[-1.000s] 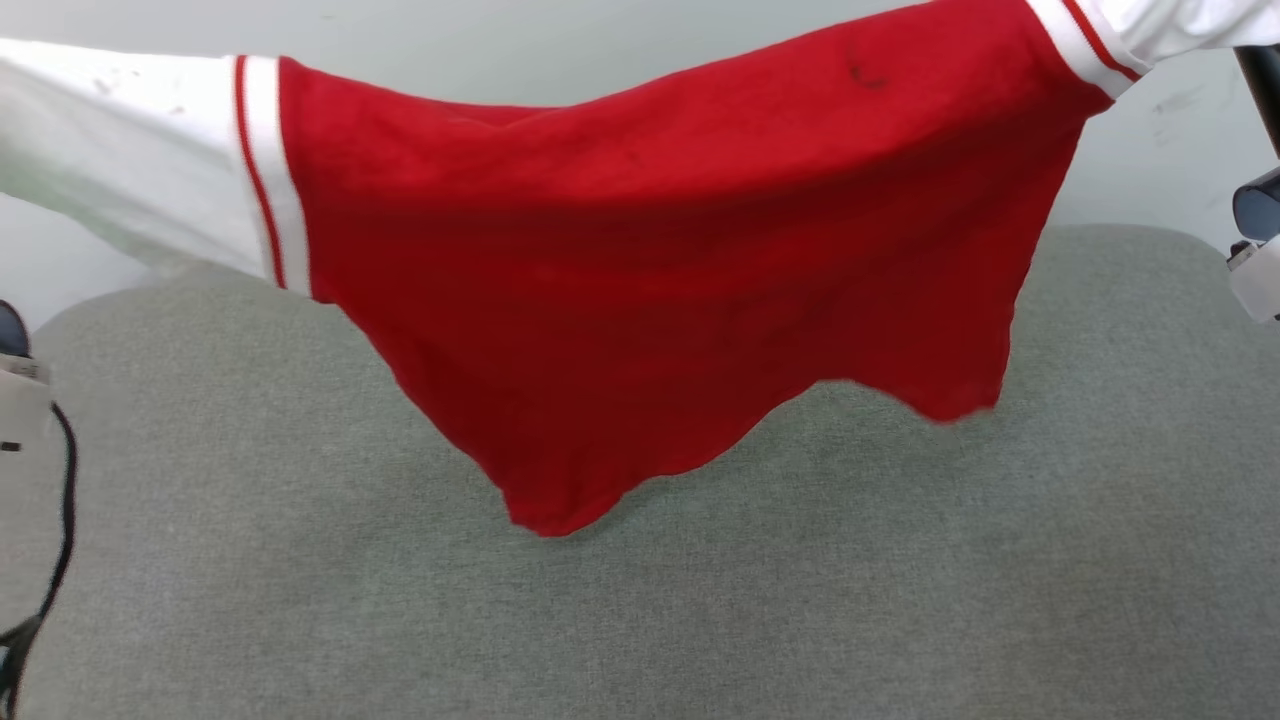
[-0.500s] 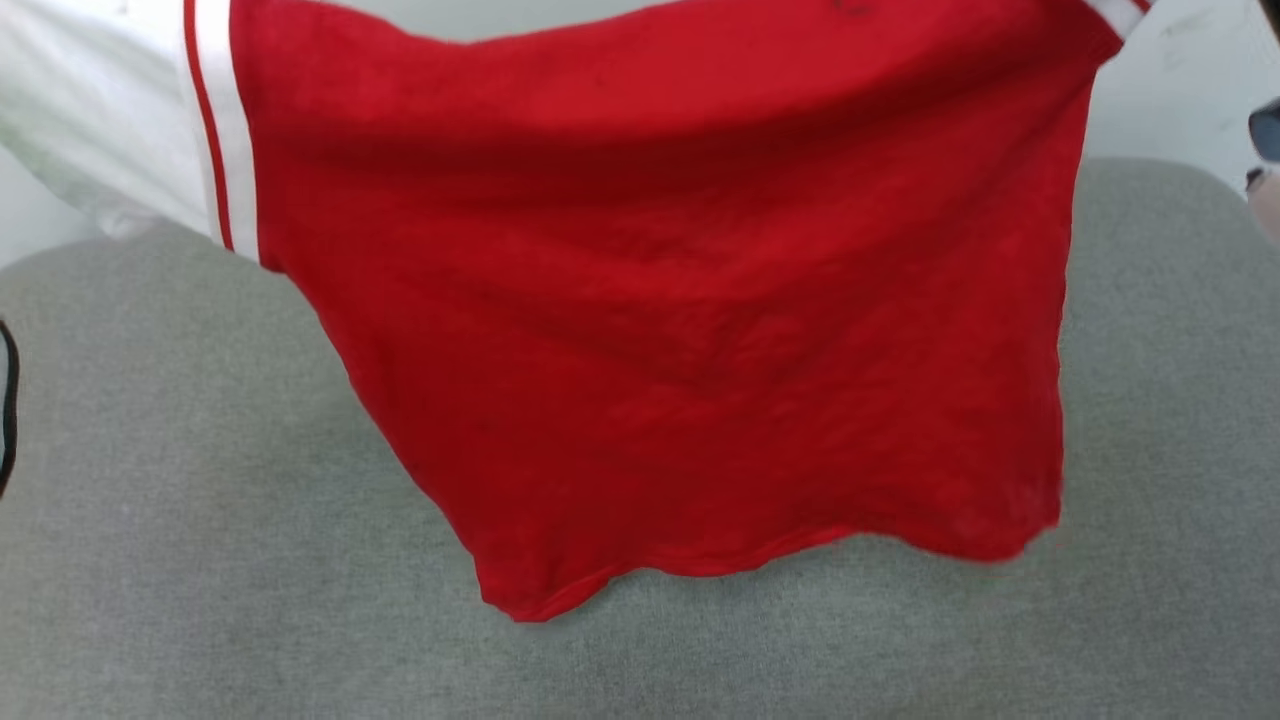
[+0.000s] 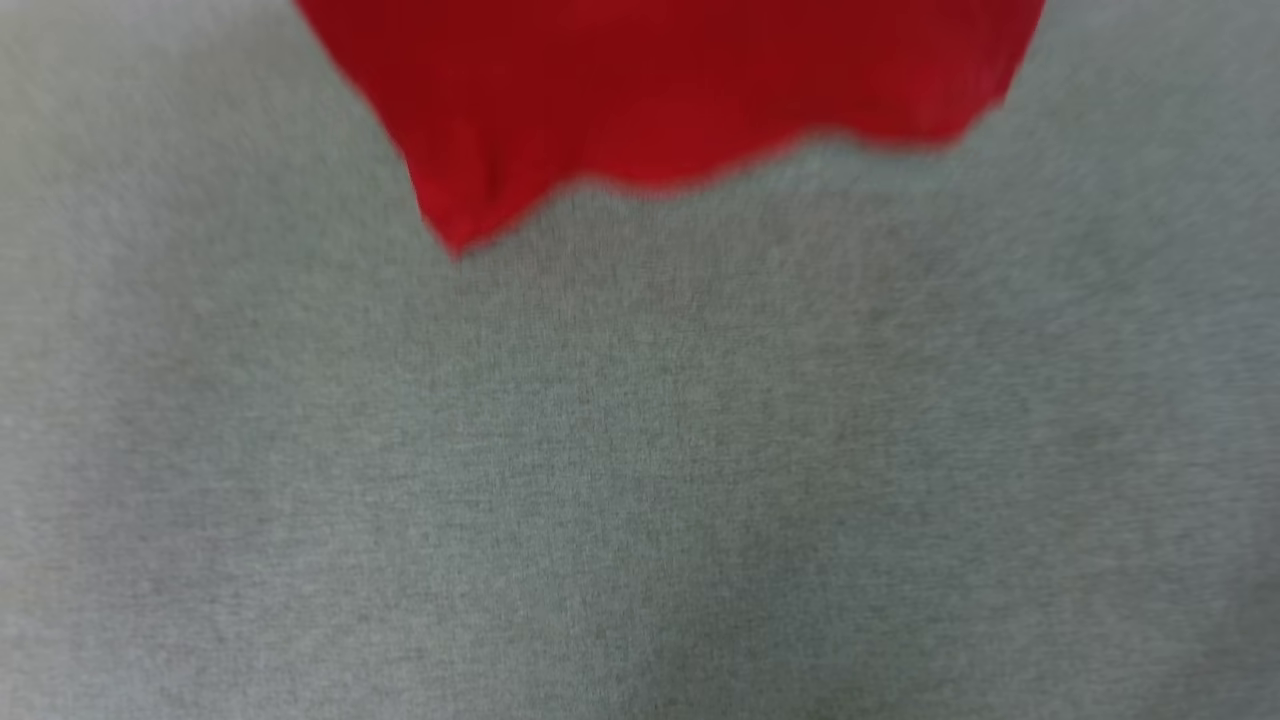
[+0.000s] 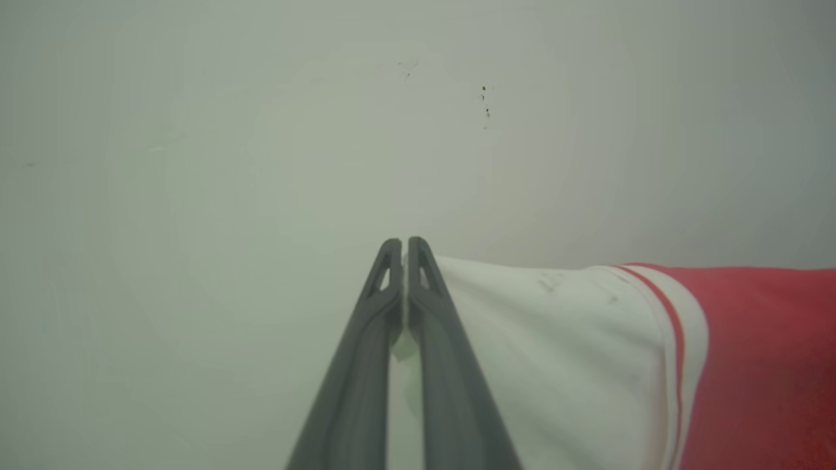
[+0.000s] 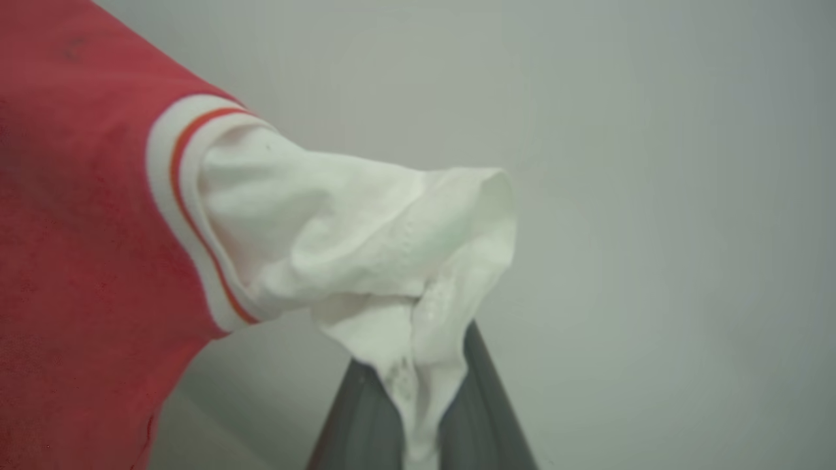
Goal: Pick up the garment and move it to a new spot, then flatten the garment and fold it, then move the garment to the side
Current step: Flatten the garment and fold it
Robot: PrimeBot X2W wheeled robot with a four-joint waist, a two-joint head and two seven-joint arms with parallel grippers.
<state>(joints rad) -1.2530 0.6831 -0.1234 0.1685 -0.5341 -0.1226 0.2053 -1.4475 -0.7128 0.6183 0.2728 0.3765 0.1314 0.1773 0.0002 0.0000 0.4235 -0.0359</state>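
Grey, heathered fabric surface [image 3: 640, 480] spreads across our head view, soft and felt-like, blurred all over. Over its far part hangs the red body of the garment [image 3: 680, 90]. Its lower hem runs in a wavy line and dips to a point on our left. We cannot tell whether that hem touches the surface or hangs above it.

Behind both wrists we see a pale grey-green wall [image 4: 196, 130], smooth and matt, with a few dark specks [image 4: 485, 104].

Our left hand [image 4: 400, 245] has its two long dark fingers [image 4: 353, 391] pressed together, tips meeting, clamped on the edge of a white sleeve [image 4: 555, 339]. A sliver of white cloth shows in the slit between them. From there the sleeve stretches taut to the side, past a red-and-white striped band [image 4: 676, 352], into the red body.

Our right hand [image 5: 421, 365] is clamped on the other white sleeve [image 5: 339, 222]. Its cloth is bunched and creased, and a fold runs down between the two dark fingers [image 5: 490, 418] and covers their tips. The sleeve's open cuff curls above the grip. Its striped band [image 5: 189, 215] curves into the red knit beside it.
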